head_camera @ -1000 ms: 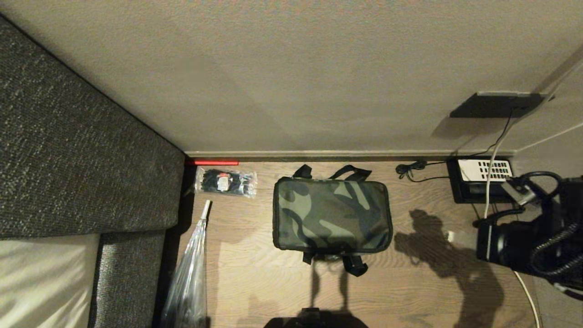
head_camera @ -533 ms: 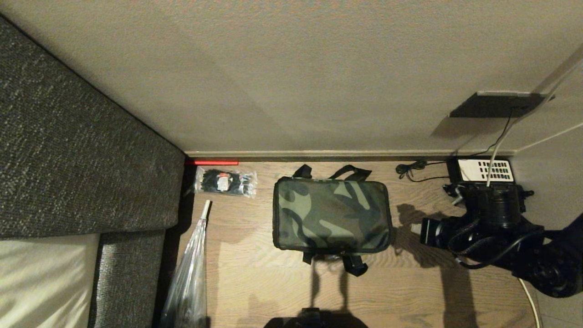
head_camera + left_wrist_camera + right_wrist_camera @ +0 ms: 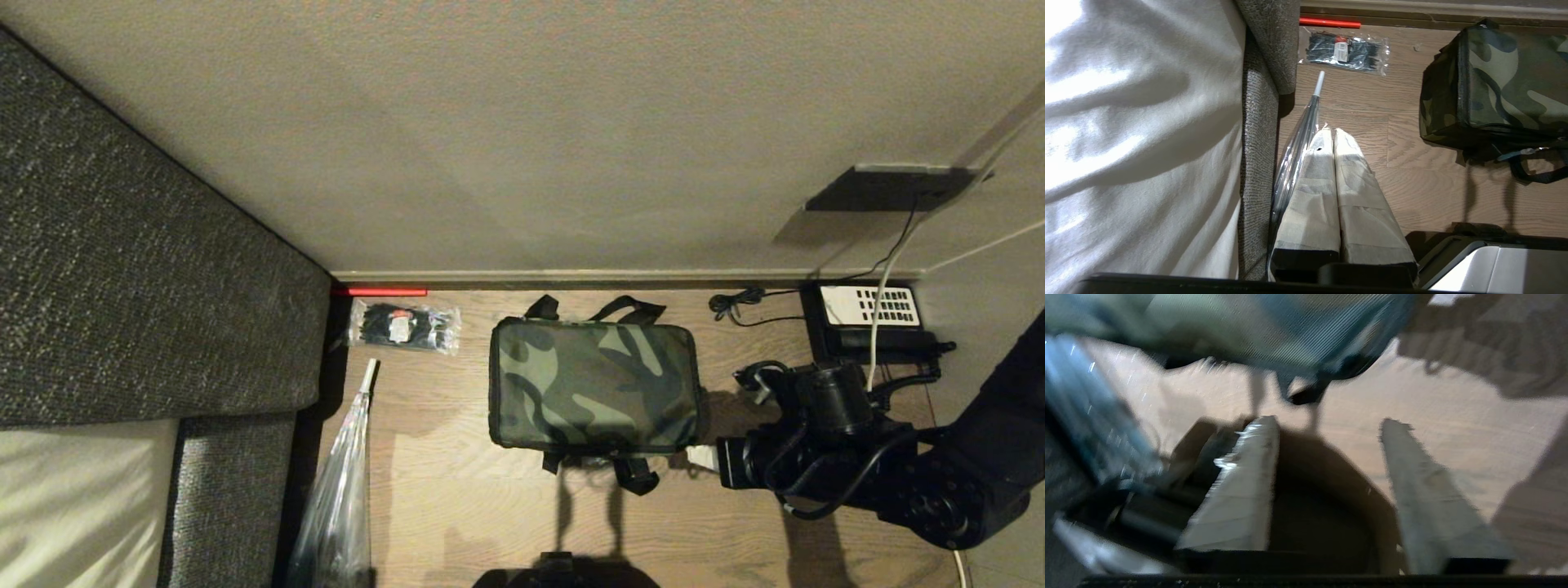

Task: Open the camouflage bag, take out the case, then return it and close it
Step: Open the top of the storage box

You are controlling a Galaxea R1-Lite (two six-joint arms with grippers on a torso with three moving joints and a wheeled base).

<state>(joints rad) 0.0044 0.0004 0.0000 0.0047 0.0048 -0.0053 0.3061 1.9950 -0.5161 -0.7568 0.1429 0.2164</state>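
The camouflage bag point(image 3: 594, 384) lies zipped shut on the wooden floor, its black strap handles sticking out at its far and near sides. My right gripper point(image 3: 700, 459) hovers just off the bag's near right corner, pointing toward it. In the right wrist view its taped fingers point(image 3: 1241, 486) stand apart with only floor between them, so the gripper point(image 3: 1331, 424) is open; the bag point(image 3: 1274, 330) is a blur beyond the tips. My left gripper point(image 3: 1334, 132) is shut and parked near the sofa, with the bag point(image 3: 1506, 81) off to its side. The case is in plain view.
A grey sofa point(image 3: 122, 269) fills the left. A clear packet of black items point(image 3: 406, 327) and a folded clear umbrella point(image 3: 339, 498) lie left of the bag. A black telephone with white keypad point(image 3: 869, 314) and cables sit far right by the wall point(image 3: 522, 122).
My right arm has swung in from the right edge, leftward and nearer, to the bag's near right corner. The bag and the left arm have not moved.
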